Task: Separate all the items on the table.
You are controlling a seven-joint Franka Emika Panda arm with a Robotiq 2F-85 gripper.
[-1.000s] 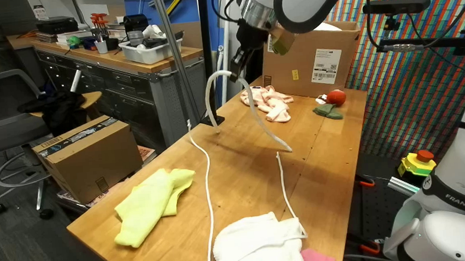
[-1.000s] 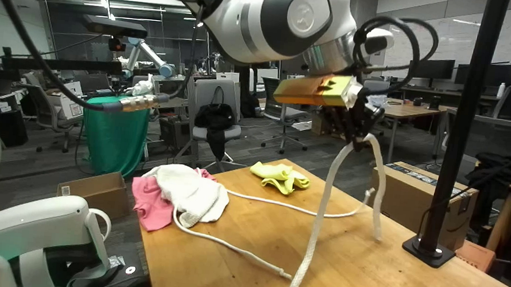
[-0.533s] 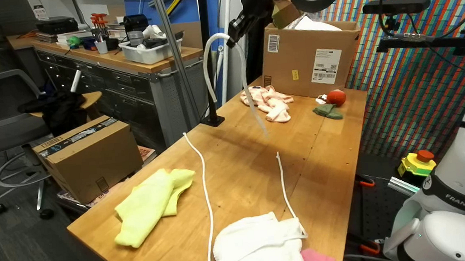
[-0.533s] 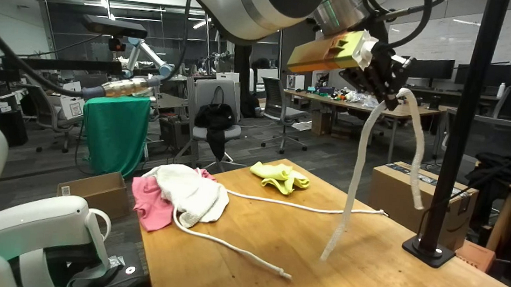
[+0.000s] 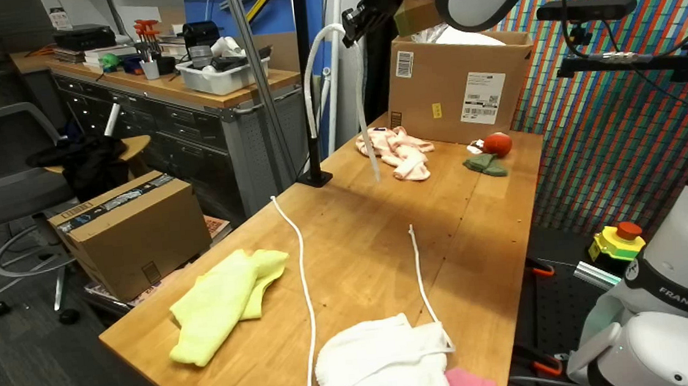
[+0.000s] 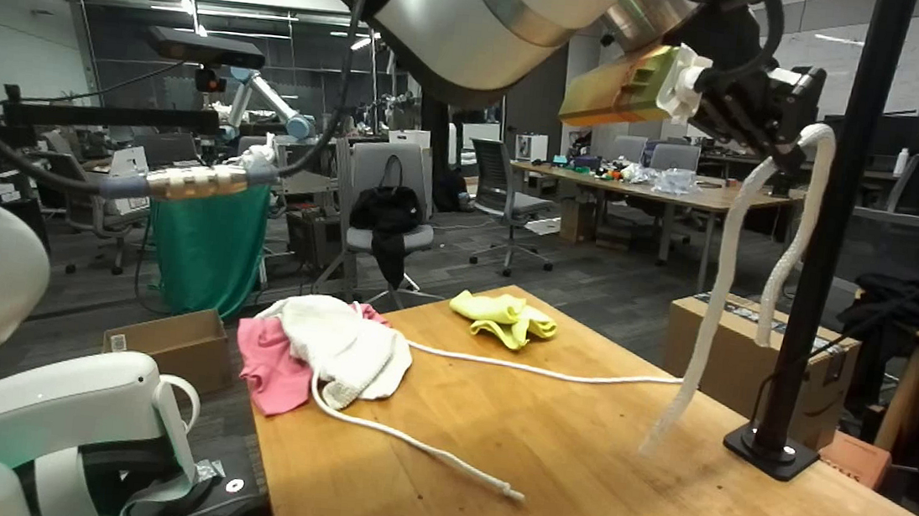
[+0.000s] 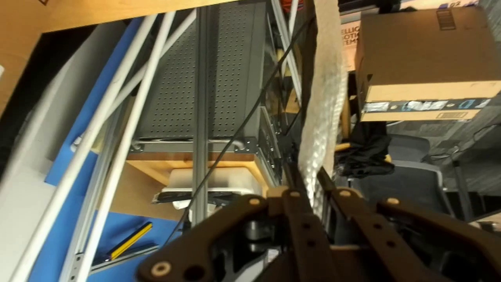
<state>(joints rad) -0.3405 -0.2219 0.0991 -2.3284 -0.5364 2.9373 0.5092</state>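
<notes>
My gripper (image 5: 349,36) is shut on a thick white rope (image 5: 310,79) and holds it above the table. In an exterior view the gripper (image 6: 789,159) pinches it near the middle, both ends hanging. In the wrist view the rope (image 7: 327,58) runs out from between the fingertips. A thin white cord (image 5: 306,269) lies across a white cloth (image 5: 380,343), which is on top of a pink cloth (image 6: 272,366). A yellow cloth (image 5: 224,310) lies apart. At the far end are a pale pink cloth (image 5: 402,151), a green cloth (image 5: 486,164) and a red ball (image 5: 497,144).
A black post (image 6: 796,349) stands on the table edge, close to the held rope. A large cardboard box (image 5: 434,88) stands at the table's far end. Another cardboard box (image 5: 138,233) is beside the table, lower down.
My gripper has risen with the thick rope and moved toward the black post and far end. The rope has come off the table, and the thin cord's end has shifted slightly.
</notes>
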